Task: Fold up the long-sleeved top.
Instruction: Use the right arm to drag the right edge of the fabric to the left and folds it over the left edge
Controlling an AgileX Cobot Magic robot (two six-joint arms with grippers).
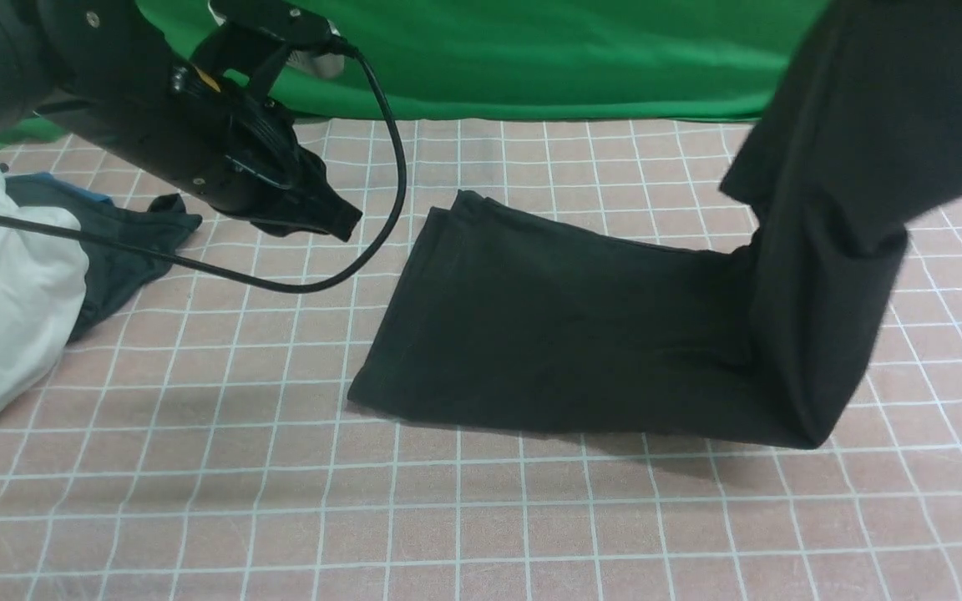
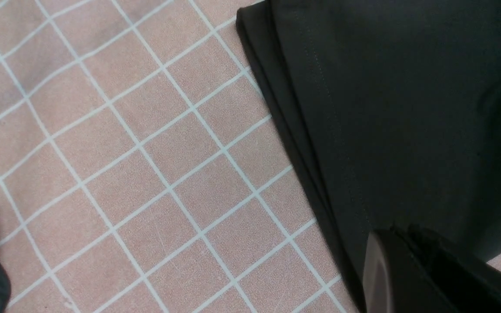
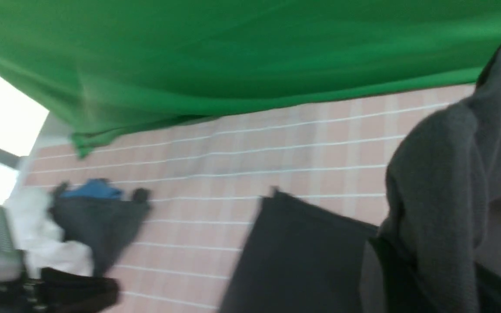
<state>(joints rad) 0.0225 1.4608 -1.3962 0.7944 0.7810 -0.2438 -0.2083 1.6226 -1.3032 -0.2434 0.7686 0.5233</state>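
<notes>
The long-sleeved top point(image 1: 548, 325), plain black, lies partly folded on the checked cloth. Its right end point(image 1: 848, 167) is lifted high and hangs in a tall fold. That raised cloth hides my right gripper in the front view. In the right wrist view my right gripper point(image 3: 429, 278) is shut on the top point(image 3: 442, 174), with cloth bunched between the fingers. My left gripper point(image 1: 339, 219) hovers to the left of the top's far left corner, shut and empty. In the left wrist view it point(image 2: 400, 243) sits over the top's layered edge point(image 2: 302, 143).
A white garment point(image 1: 5, 284) and a smaller dark cloth with a blue edge point(image 1: 126, 242) lie at the left side. A black cable point(image 1: 389, 142) loops down from the left arm. A green backdrop point(image 1: 531, 58) closes the far edge of the pink checked tablecloth point(image 1: 364, 517).
</notes>
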